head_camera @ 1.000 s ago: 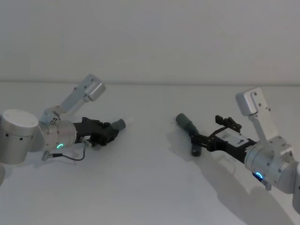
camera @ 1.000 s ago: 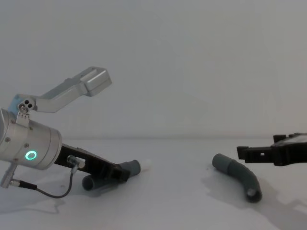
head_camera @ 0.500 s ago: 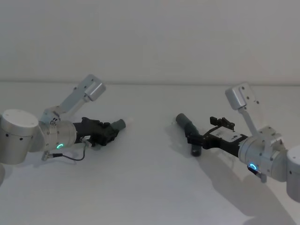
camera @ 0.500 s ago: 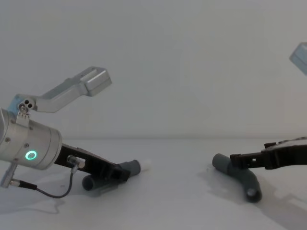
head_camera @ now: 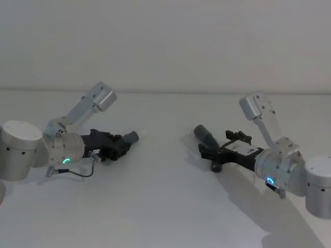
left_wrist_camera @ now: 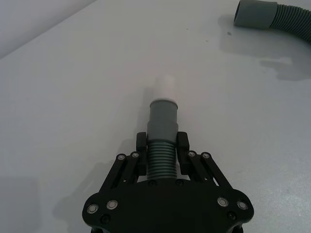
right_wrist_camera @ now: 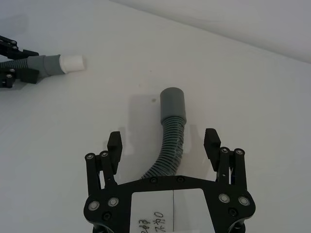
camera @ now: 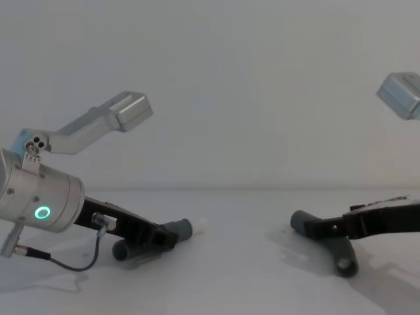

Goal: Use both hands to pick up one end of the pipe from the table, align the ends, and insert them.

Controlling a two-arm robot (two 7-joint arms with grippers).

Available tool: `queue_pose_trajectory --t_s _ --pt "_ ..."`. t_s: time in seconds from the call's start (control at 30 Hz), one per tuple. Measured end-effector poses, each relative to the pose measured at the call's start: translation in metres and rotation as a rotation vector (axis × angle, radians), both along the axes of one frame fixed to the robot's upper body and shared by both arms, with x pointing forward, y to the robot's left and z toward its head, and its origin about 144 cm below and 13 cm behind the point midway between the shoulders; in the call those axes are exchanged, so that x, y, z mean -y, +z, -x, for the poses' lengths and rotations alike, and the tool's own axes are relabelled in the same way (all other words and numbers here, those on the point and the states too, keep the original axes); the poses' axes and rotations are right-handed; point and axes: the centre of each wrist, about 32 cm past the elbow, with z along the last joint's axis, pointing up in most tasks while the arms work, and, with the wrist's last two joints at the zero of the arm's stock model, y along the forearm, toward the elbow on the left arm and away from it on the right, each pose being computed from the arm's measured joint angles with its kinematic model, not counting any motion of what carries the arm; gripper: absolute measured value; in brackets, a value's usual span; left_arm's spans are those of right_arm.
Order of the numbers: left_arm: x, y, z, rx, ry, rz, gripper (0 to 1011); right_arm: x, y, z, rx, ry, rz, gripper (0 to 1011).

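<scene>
Left tool [left_wrist_camera: 162, 145] clenched on white-tipped pipe piece [left_wrist_camera: 163, 115]; right tool [right_wrist_camera: 165, 141] released, straddling socket piece [right_wrist_camera: 172, 108] on desk [right_wrist_camera: 272, 97], seemingly without contact.

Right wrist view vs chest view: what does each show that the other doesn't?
Right wrist, not chest: the right gripper open, fingers either side of the socket piece's ribs, not touching. Chest, not right wrist: the left arm's silver wrist and green ring light. Both: left gripper shut on the white-tipped piece, the two pieces apart on the table.
</scene>
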Motion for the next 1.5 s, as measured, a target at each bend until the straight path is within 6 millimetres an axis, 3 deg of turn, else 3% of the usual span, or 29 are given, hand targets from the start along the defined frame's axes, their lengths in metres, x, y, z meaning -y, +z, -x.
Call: queue_pose_trajectory --t_s 1.5 --pt "0.000 0.000 0.000 0.000 0.000 0.000 352 -0.016 -0.020 -0.013 -0.042 0.016 -0.001 978"
